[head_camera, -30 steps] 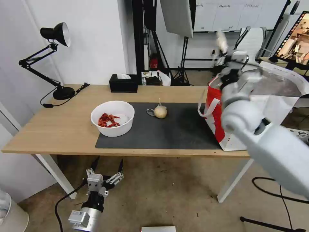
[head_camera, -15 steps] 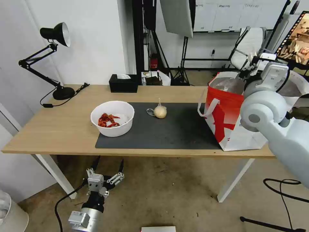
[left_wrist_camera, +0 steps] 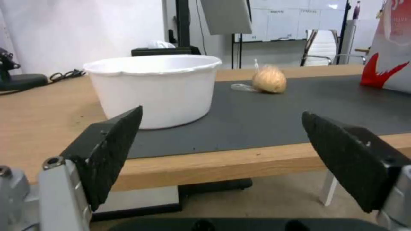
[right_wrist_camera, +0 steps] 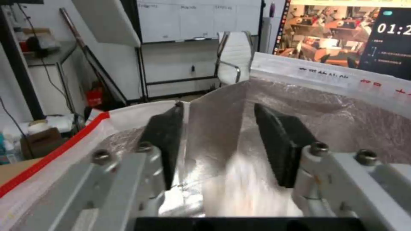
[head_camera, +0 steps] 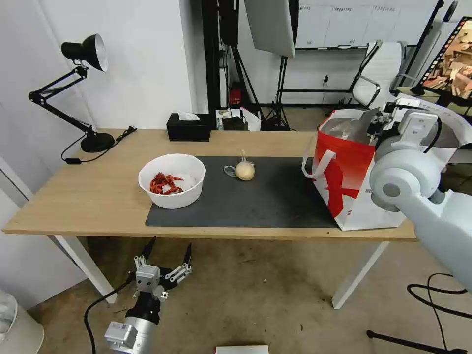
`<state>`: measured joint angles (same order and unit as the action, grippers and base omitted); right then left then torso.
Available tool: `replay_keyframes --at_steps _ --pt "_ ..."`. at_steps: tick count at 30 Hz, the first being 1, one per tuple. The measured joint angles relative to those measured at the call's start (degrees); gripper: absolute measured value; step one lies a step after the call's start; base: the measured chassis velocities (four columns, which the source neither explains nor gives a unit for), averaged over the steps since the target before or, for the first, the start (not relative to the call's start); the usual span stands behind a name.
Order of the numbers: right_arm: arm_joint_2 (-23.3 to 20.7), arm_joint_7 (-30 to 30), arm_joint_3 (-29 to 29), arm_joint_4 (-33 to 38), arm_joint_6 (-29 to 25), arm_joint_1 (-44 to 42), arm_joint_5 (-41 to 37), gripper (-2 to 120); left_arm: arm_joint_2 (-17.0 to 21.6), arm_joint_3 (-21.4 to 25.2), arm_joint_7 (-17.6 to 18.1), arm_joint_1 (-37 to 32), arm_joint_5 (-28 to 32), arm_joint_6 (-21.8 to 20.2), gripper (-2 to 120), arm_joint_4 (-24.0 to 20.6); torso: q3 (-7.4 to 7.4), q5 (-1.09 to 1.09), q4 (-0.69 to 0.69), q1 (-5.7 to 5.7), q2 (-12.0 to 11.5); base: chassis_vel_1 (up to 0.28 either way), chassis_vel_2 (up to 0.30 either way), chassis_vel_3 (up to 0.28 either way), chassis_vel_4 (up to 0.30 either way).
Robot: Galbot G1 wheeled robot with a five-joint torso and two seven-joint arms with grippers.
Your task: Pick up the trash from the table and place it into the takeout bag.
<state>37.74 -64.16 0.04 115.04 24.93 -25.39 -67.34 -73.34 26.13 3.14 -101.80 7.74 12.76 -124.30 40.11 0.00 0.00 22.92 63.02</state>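
Right gripper (right_wrist_camera: pixel 218 141) hangs over the mouth of the takeout bag (head_camera: pixel 344 182), jaws parted, a pale piece of trash dropping from between them into the bag — the bag stands at the right end of the table (head_camera: pixel 98 196). Left gripper (head_camera: pixel 166 258) sits low in front of the table edge, jaws spread wide and empty. On the dark mat (head_camera: pixel 265 196), the white bowl (head_camera: pixel 172 180) with red scraps rests at the left end, and the knotted bag with the beige ball (head_camera: pixel 244 170) lies near the middle — well apart from the bowl
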Motion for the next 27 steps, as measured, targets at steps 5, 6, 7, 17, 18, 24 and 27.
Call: replay_keyframes --at_steps 5,6,7,17,18,24,27 --pt "-0.77 4.92 1.23 1.45 -3.75 -1.53 0.1 70 -0.05 0.12 0.0 -0.17 -0.01 -0.02 100 -0.57 0.0 0.0 0.0 0.0 0.0 0.0 0.0 0.0 0.0" --pt "-1.12 8.11 1.97 2.16 -6.23 -2.46 -0.08 74 -0.03 0.15 0.01 -0.19 -0.02 -0.04 100 -0.79 0.0 -0.01 0.01 0.0 0.0 0.0 0.0 0.0 0.0" --pt "-1.12 8.11 1.97 2.16 -6.23 -2.46 -0.08 74 -0.03 0.15 0.01 -0.19 -0.02 -0.04 100 -0.79 0.0 -0.01 0.01 0.0 0.0 0.0 0.0 0.0 0.0" --pt "-6.1 44.38 7.85 10.74 -25.9 -23.99 4.77 100 -1.96 1.68 0.07 -2.17 -0.98 1.33 100 -3.49 0.0 0.0 0.0 0.0 0.0 0.0 0.0 0.0 0.0" --pt "-6.1 44.38 7.85 10.74 -25.9 -23.99 4.77 100 -1.96 1.68 0.07 -2.17 -0.98 1.33 100 -3.49 0.0 0.0 0.0 0.0 0.0 0.0 0.0 0.0 0.0" --pt "-3.25 55.19 13.53 10.57 -34.66 -42.26 18.81 100 -3.21 2.74 0.08 -3.14 -1.28 2.13 100 -4.68 -0.01 0.01 -0.02 0.0 0.0 0.0 0.0 0.0 0.0" --pt "-0.87 56.36 16.23 10.1 -37.43 -50.11 23.7 100 -3.41 2.75 0.09 -3.19 -1.33 2.41 100 -4.7 -0.01 0.01 -0.02 -0.01 0.0 0.0 0.0 0.0 0.0"
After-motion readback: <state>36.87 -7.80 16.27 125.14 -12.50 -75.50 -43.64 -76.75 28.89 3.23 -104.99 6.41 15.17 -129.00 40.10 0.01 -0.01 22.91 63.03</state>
